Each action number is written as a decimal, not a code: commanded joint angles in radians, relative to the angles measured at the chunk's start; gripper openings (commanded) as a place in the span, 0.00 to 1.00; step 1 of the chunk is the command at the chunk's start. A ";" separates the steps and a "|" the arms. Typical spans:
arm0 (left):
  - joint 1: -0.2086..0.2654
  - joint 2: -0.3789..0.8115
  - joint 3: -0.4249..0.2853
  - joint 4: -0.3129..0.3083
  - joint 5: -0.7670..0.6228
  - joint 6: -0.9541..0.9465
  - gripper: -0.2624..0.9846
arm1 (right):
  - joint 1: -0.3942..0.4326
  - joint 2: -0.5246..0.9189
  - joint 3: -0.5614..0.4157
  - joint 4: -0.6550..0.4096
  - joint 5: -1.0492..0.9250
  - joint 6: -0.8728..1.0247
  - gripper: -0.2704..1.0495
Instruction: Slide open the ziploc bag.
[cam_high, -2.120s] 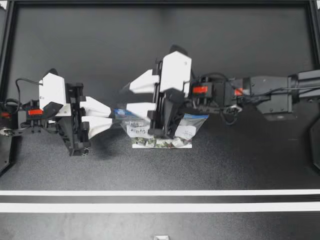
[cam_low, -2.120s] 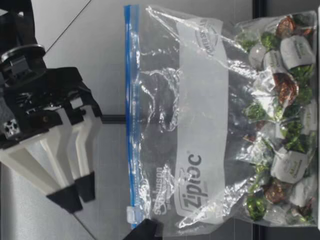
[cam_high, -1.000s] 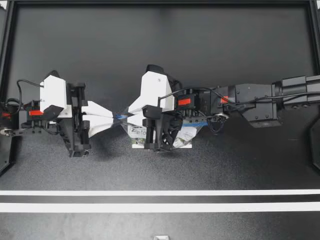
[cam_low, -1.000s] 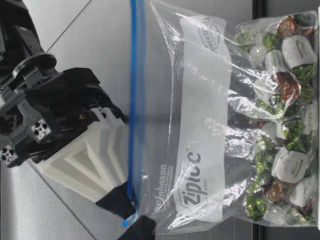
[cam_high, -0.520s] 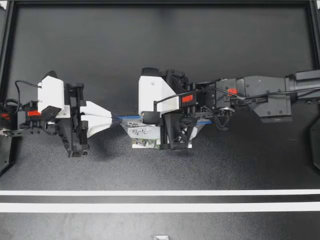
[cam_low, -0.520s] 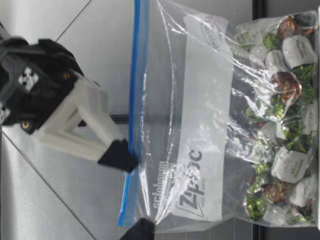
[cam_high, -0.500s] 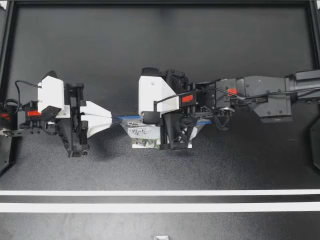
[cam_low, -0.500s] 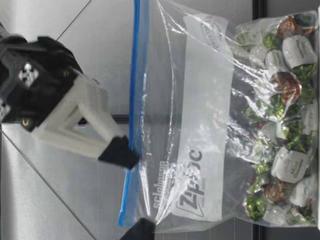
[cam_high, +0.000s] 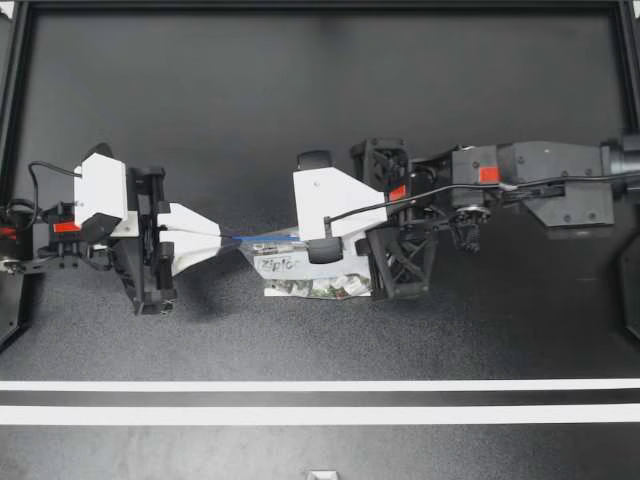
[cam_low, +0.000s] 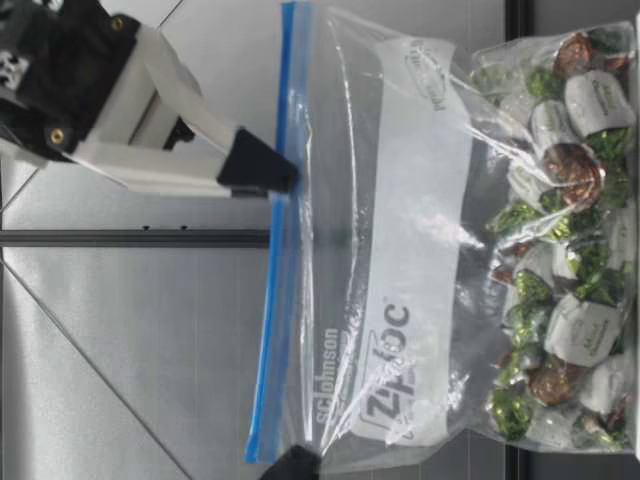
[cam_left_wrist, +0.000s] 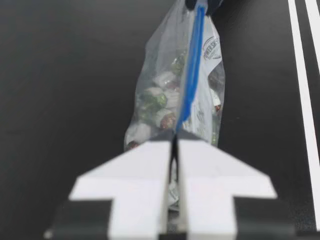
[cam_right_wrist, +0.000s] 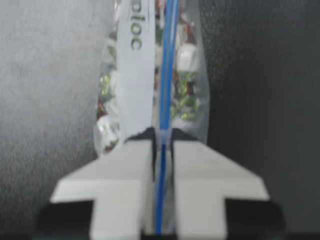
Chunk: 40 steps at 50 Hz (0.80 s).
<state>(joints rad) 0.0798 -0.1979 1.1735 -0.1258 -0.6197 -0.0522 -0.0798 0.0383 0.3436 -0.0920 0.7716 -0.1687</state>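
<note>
Left of centre in the top view, our left gripper (cam_high: 228, 238) is clamped tight on the end corner of the ziploc bag (cam_high: 300, 272), which sits mid-frame on the black table (cam_high: 300, 100). Our right gripper (cam_high: 303, 238), reaching in from the right edge, is closed on the blue zip strip (cam_high: 262, 238), a short stretch of which spans the two grippers.

From table height the bag (cam_low: 400, 250) is upright, with the wrapped sweets (cam_low: 560, 250) at its bottom and the strip (cam_low: 272, 330) along its top. Our right gripper (cam_low: 262, 172) pinches the strip from above, well apart from our left gripper (cam_low: 292, 463) at the corner.

In both wrist views the strip (cam_left_wrist: 192, 75) (cam_right_wrist: 167, 65) runs straight out from between pressed-together fingers.
</note>
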 joint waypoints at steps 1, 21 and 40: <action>0.003 -0.015 0.000 -0.002 -0.005 0.003 0.07 | -0.009 -0.052 0.002 -0.009 0.038 -0.003 0.08; 0.003 -0.014 0.009 -0.003 -0.005 0.003 0.07 | -0.009 -0.121 0.066 -0.023 0.123 0.005 0.08; 0.003 -0.015 0.005 -0.006 -0.005 0.005 0.07 | -0.009 -0.153 0.118 -0.023 0.124 0.008 0.08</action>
<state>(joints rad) 0.0798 -0.1979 1.1873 -0.1304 -0.6197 -0.0506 -0.0813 -0.0844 0.4679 -0.1150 0.8897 -0.1641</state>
